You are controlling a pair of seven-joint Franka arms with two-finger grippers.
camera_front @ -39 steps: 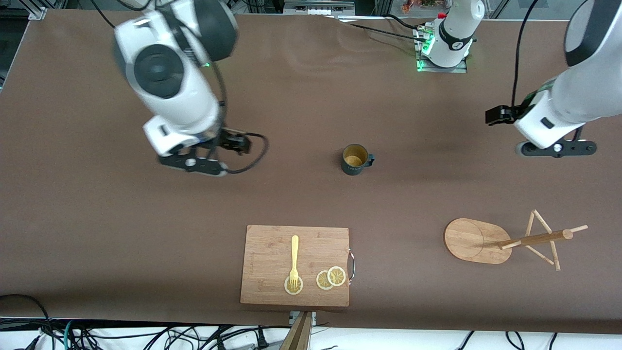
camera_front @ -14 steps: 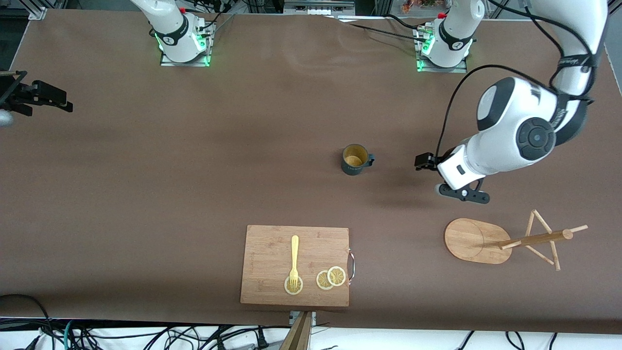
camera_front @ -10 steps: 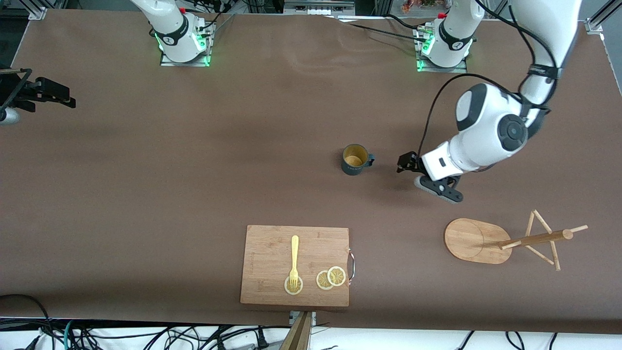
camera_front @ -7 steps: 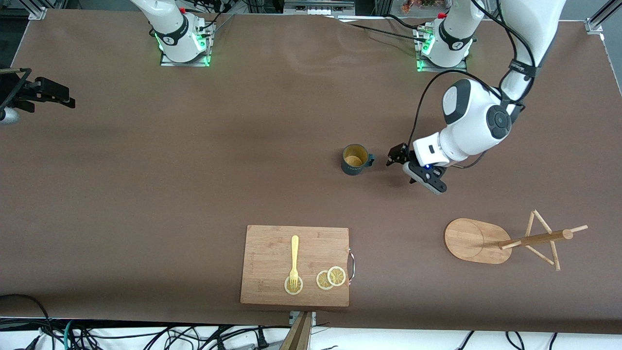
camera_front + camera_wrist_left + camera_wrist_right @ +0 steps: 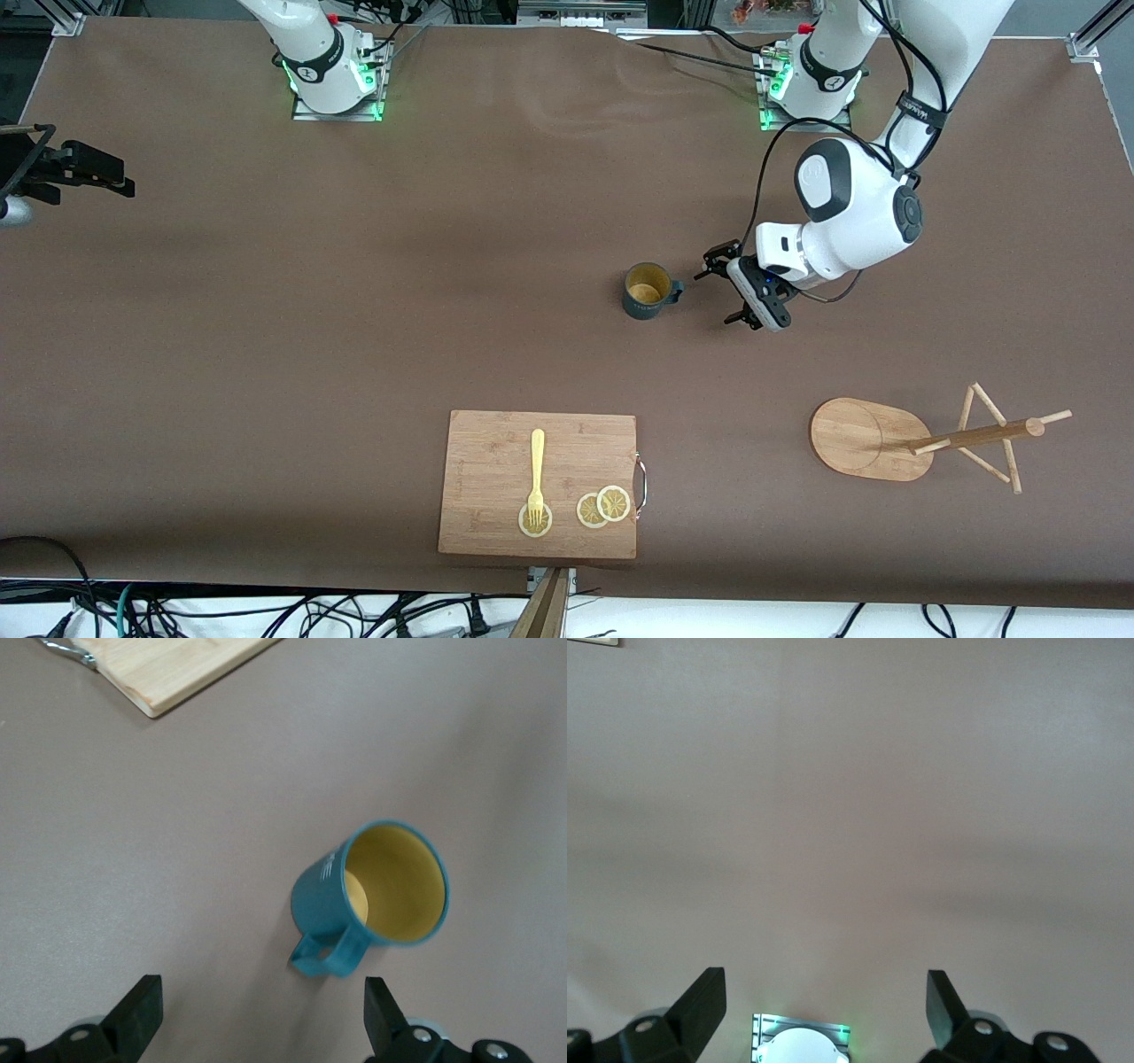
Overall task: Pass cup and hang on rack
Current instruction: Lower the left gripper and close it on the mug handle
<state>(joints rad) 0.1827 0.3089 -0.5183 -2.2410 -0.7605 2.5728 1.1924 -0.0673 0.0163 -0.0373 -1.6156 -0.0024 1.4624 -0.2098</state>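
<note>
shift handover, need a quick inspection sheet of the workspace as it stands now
surface: brown table, bare between items
cup: upright mid-table, handle toward the left gripper
rack: standing upright at the left arm's end
clutter: cutting board with a fork and lemon slices, nearer the camera than the cup
left gripper: open, beside the cup's handle, not touching
right gripper: open, waits at the right arm's end
cables: tangle under the table's near edge
surroundings: metal frame parts and equipment beyond the table's far edge

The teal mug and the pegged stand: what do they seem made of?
The teal mug with yellow inside: smooth and thin-rimmed, probably enamelled metal or glazed ceramic; the look leaves it open. The pale pegged stand with oval base: wood, likely bamboo, with visible grain and a matt finish.
</note>
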